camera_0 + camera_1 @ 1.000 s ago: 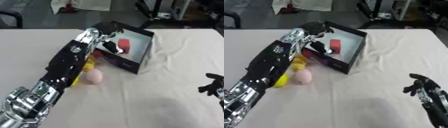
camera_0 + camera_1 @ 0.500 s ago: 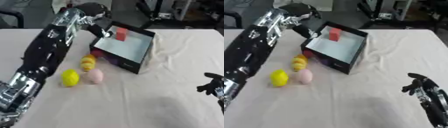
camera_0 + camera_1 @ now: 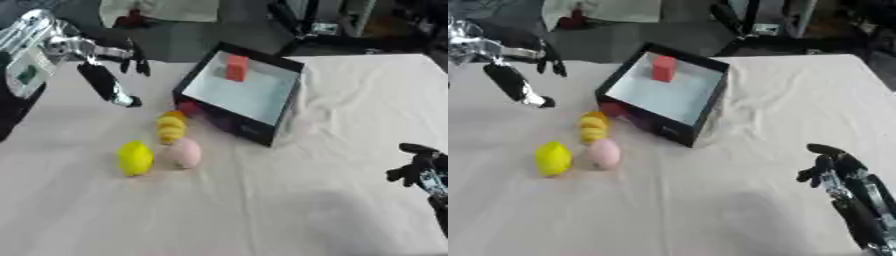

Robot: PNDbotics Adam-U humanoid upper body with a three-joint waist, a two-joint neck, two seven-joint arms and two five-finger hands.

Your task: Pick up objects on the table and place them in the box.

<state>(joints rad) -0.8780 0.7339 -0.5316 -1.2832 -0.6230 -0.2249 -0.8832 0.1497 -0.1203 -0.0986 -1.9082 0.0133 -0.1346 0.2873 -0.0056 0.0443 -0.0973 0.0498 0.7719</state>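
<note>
The black box [image 3: 229, 124] with a pale floor stands tilted at the table's middle back. A red block [image 3: 236, 67] stands inside it by the far wall. In front of the box's left corner lie a small red thing [image 3: 186, 108], a yellow-orange lumpy thing [image 3: 171, 128], a pink egg-shaped thing [image 3: 182, 152] and a yellow lemon [image 3: 135, 157]. My left hand [image 3: 105, 82] hangs open at the upper left, well left of the box, holding nothing. At the lower right edge my right hand [image 3: 833, 162] rests open, fingers relaxed.
A wrinkled white cloth [image 3: 332, 150] covers the table. Beyond the far edge is a dark floor with chair legs [image 3: 302, 35] and a pale bundle [image 3: 162, 10]. Bare cloth lies in front and to the right of the box.
My left arm has drawn back from over the box to the upper left, empty. The red block, earlier at the hand, now stands in the box. The right hand has stayed put.
</note>
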